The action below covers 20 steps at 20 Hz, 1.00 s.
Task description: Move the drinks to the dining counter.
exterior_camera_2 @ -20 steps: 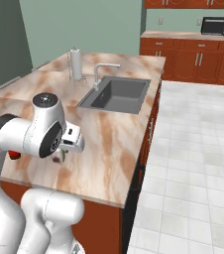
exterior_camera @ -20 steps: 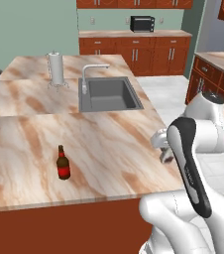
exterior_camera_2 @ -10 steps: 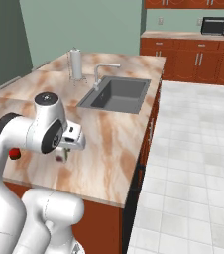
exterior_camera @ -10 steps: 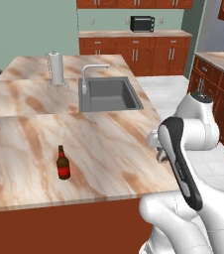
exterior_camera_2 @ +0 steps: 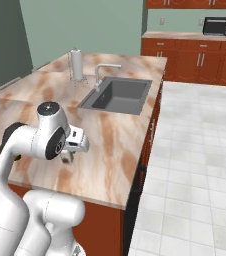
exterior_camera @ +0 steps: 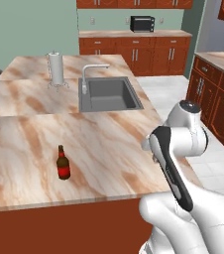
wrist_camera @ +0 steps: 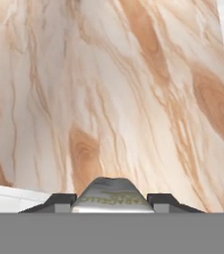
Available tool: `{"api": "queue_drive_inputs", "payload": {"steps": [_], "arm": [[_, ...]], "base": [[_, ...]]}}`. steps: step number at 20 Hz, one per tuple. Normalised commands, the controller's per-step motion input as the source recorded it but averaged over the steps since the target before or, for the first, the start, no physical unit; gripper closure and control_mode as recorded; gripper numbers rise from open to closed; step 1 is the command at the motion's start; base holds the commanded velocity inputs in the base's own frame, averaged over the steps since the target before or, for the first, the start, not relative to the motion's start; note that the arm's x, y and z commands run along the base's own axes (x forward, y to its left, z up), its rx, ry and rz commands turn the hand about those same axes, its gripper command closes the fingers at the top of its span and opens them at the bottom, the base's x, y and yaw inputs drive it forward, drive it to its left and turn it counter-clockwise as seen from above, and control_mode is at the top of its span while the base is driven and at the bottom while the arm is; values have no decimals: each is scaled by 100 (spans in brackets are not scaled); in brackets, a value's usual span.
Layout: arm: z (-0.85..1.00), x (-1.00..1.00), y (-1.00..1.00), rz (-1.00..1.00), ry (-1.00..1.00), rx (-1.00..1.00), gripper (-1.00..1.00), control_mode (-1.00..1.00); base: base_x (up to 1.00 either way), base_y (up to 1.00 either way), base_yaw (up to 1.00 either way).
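on the left of the left base view the bottle [exterior_camera: 62, 164] stands upright on the dining tabletop [exterior_camera: 29, 139], at about 8 o'clock from the sink [exterior_camera: 107, 94] and well apart from it, near the front edge. it is dark brown glass with a red label; nothing on that label can be read at this size. glass like this will likely be stiff, smooth and a little slippery, and top-heavy enough to tip if nudged at the neck, so the body at label height is the safer place to pinch

further back, at 10 o'clock from the sink, a paper towel holder [exterior_camera: 55, 69] stands beside the faucet [exterior_camera: 90, 74]

to the right the arm folds over the tabletop's front corner, and the gripper [exterior_camera_2: 71, 152] hangs just above the marbled surface in the right base view. in the hand view the fingers [wrist_camera: 59, 200] sit either side of the carton [wrist_camera: 114, 196], closed on its gable top; the printed writing along the ridge is too blurred to read. so the second drink is over the dining tabletop, held above it, at roughly 3 o'clock from the bottle

the carton is probably light, with thin card walls that dent under a hard squeeze; its flat sides give the fingers good purchase, so a gentle hold low on the body would be steadier than the ridge. setting it down flat on its base looks like the step in hand
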Motion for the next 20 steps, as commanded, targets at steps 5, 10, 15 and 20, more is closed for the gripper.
{"api": "queue_drive_inputs", "payload": {"steps": [5, 10, 15, 20], "arm": [[-25, 35, 0, 0, 0, -1, 100, -100], [-20, 26, 0, 0, 0, -1, 100, -100], [-26, 27, 0, 0, 0, -1, 100, -100], [-31, 26, 0, 0, 0, 0, 100, -100]], "base": [[0, 0, 0], [0, 0, 0], [0, 0, 0], [0, 0, 0]]}}
